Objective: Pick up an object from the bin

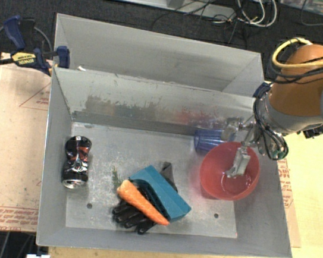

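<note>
Tool low inside the red bowl at the right of the frame; spread or pressed together, impossible to tell. Likely trouble: slipping off the smooth curved wall, or tipping the bowl against the blue cup just behind it. Counted outward: one bowl, one cup, one blue block, one carrot, one black glove, one can at far left.

A robotics lab: robot arm over a grey metal bin, cables on dark carpet.
</note>
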### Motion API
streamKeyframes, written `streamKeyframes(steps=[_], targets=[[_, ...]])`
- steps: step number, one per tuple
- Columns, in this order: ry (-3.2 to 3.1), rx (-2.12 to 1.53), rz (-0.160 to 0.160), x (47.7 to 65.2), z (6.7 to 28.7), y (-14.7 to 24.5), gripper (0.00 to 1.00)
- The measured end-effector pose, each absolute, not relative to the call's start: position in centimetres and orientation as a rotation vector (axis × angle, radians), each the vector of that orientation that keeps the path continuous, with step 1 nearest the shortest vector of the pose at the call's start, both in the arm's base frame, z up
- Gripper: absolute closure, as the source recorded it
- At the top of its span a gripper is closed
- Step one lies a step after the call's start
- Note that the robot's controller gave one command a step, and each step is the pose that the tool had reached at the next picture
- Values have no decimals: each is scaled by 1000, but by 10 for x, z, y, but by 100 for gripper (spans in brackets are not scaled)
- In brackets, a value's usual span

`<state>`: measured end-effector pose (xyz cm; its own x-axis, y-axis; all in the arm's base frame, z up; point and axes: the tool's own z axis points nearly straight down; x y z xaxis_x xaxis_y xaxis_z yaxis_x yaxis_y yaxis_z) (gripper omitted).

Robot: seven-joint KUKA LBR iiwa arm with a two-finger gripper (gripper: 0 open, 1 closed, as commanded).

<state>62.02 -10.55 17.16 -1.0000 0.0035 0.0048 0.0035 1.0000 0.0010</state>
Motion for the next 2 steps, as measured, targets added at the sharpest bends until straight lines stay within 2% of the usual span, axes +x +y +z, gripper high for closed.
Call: streamKeyframes(steps=[1, 2], targets=[[-3144, -1, 0, 622, 177, -105, 0], [-3138, 103, -1, 650, 147, -153, 0]])
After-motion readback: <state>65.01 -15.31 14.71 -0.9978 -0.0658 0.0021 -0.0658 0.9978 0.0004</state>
